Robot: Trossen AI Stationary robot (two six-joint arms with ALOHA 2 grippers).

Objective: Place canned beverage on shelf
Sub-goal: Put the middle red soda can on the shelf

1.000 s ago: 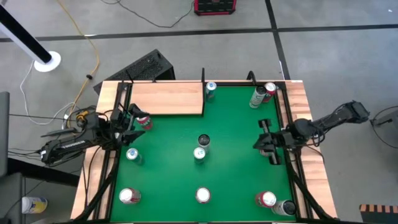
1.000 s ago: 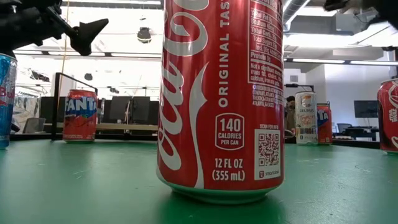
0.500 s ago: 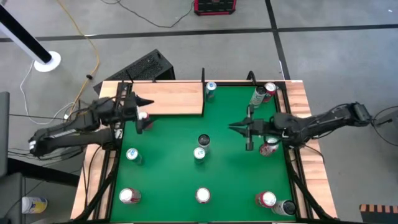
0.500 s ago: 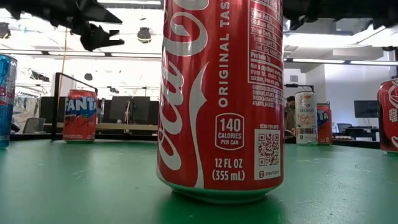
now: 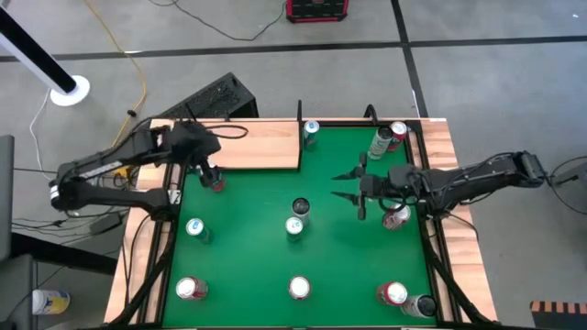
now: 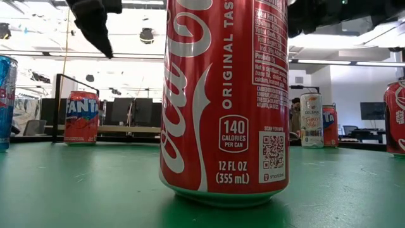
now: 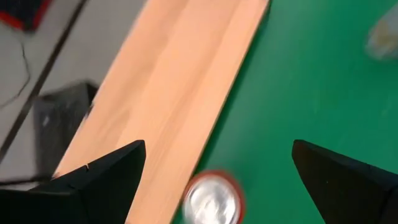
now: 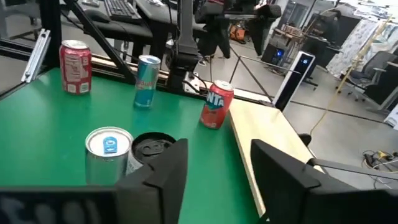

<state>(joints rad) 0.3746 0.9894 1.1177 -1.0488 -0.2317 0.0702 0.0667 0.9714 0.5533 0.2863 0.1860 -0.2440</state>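
Observation:
The shelf (image 5: 243,145) is a pale-wood board lying flat at the green table's far left. An orange-red Fanta can (image 5: 215,181) stands upright on the felt just in front of the shelf's near edge. My left gripper (image 5: 208,168) hangs above that can, slanting down, open wide; in the left wrist view the can's silver top (image 7: 214,200) shows between the spread fingers, untouched. My right gripper (image 5: 336,185) is open over the table's right-centre, pointing level toward the left edge, with nothing between its fingers.
Several more cans stand upright across the felt: a black one (image 5: 300,207) and a silver one (image 5: 293,225) at centre, one under the right arm (image 5: 396,217), others along the near and far edges. A Coca-Cola can (image 6: 224,95) fills the low view.
My left gripper has sunk a little and tipped from level to slanting down, ending over the Fanta can by the shelf. My right gripper has swung from the right edge toward the table's centre, levelled out and opened. No can has moved.

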